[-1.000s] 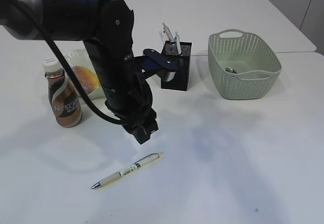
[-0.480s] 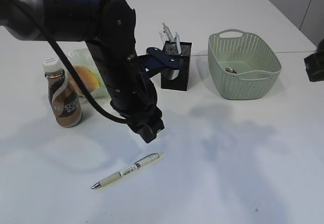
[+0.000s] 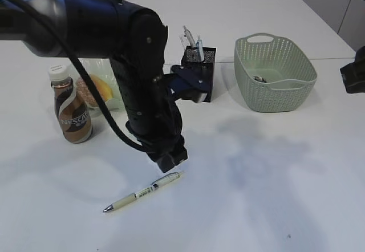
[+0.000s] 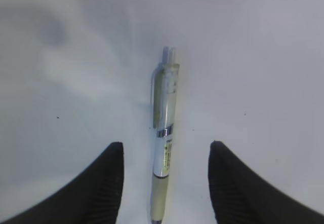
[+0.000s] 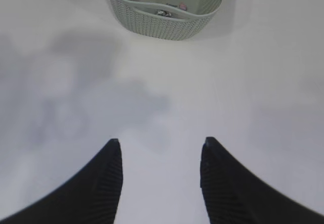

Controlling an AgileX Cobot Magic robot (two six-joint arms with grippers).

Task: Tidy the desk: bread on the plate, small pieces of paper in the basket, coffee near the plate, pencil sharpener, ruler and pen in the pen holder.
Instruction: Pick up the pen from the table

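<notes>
Between the left claw's (image 4: pixel 166 155) 2 spread fingers (image 4: pixel 104 183) lies the pen (image 4: pixel 164 138), flat on the white desk (image 3: pixel 256 172), untouched; claw stands wide, holding nothing, w/ its tips just above the pen's clip end in the exterior view. Behind that claw: pen holder (image 3: pixel 201 78) w/ items sticking up. Off to its left: coffee (image 3: pixel 72 112), plate (image 3: pixel 94 72) w/ bread (image 3: pixel 97 88) in it. Right claw (image 5: pixel 159 153) also wide & empty, basket (image 5: pixel 164 6) w/ paper bits ahead of it, well apart.
</notes>
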